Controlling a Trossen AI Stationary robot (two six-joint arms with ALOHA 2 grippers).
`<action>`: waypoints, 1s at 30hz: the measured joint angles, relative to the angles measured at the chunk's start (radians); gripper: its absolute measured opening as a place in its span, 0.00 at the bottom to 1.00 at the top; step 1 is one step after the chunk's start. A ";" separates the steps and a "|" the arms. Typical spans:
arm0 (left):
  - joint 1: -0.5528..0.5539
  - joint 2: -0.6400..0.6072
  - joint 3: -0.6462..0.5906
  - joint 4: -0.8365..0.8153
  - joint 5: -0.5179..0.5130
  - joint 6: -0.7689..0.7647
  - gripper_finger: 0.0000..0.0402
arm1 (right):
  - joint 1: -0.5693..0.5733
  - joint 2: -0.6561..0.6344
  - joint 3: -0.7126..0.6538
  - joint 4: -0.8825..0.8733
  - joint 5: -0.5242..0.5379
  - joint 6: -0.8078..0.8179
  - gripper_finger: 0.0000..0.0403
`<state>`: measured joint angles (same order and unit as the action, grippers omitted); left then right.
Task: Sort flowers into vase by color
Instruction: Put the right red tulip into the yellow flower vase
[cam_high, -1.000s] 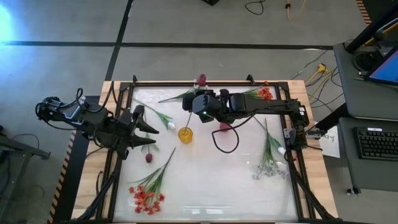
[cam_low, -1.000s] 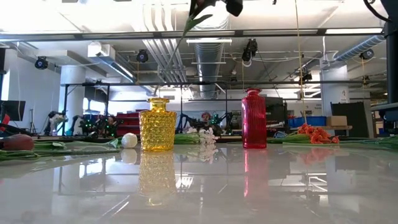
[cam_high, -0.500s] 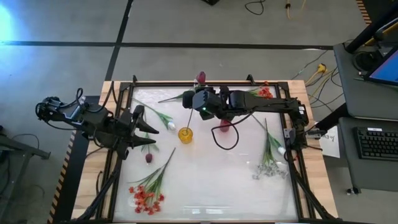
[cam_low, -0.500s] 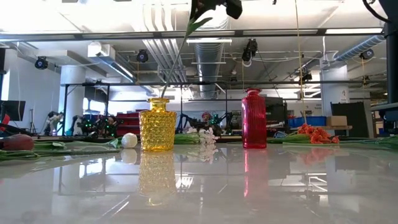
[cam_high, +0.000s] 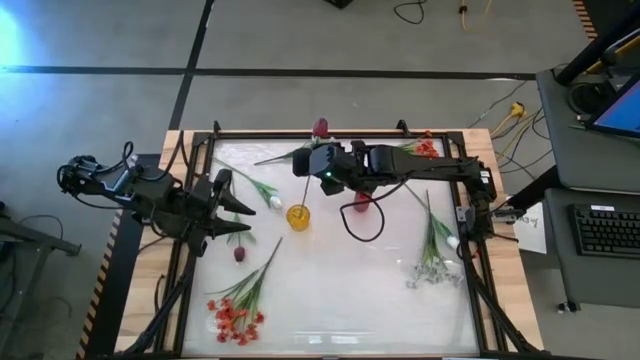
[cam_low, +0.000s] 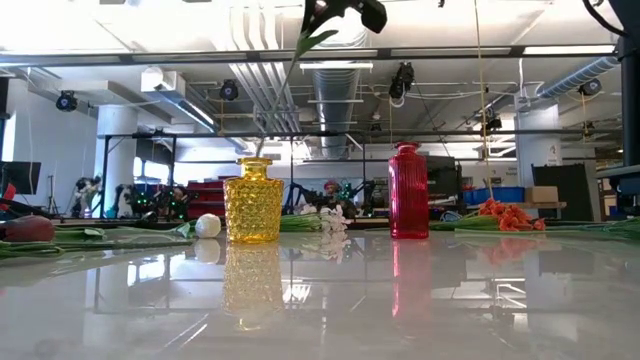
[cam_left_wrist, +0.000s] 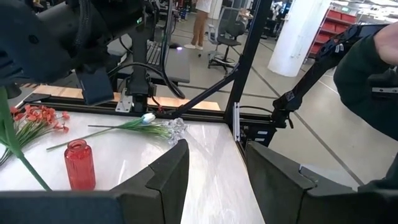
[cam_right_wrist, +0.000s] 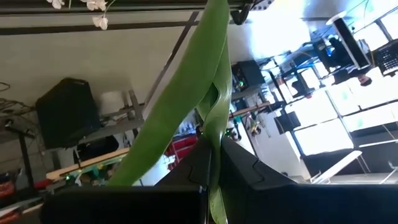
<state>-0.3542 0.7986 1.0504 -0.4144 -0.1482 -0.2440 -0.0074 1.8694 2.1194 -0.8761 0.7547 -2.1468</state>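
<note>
My right gripper (cam_high: 308, 162) is high over the table's far middle, shut on a dark red tulip (cam_high: 321, 127). The tulip's green stem (cam_low: 281, 100) slants down to the mouth of the yellow vase (cam_low: 251, 200), which also shows in the high view (cam_high: 298, 216). A red vase (cam_low: 407, 190) (cam_high: 361, 204) stands to the right of the yellow one, half under my right arm. My left gripper (cam_high: 236, 226) waits open and empty at the table's left. Its spread fingers show in the left wrist view (cam_left_wrist: 214, 171). My right gripper pinches the tulip's stem and a leaf (cam_right_wrist: 212, 146) between its two shut fingers, in the upper part below the bloom. The fingers come level from the table's right and lie across the stem. The tulip hangs tilted, bloom toward the far edge, lower end (cam_low: 263, 152) at the yellow vase's mouth.
A white tulip (cam_high: 258, 188) and a dark red tulip (cam_high: 240, 254) lie at the left, and a red-orange spray (cam_high: 236, 318) at the near left. White sprays (cam_high: 430, 262) lie at the right, and a red-orange spray (cam_high: 426, 150) at the far right.
My right gripper has shifted a little toward the table's far edge with the tulip. The stem's lower end is still at the yellow vase's mouth.
</note>
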 joint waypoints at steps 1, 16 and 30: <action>0.000 0.000 0.000 -0.002 0.000 0.000 0.37 | 0.000 0.000 -0.001 0.000 0.000 0.000 0.03; 0.000 0.000 0.000 -0.003 0.000 0.000 0.37 | -0.002 -0.001 -0.006 0.105 0.004 -0.054 0.03; 0.000 0.002 0.000 -0.007 0.000 0.000 0.37 | -0.021 -0.001 -0.037 0.105 0.005 -0.143 0.03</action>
<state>-0.3539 0.8009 1.0504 -0.4218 -0.1482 -0.2440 -0.0280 1.8687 2.0827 -0.7715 0.7601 -2.2902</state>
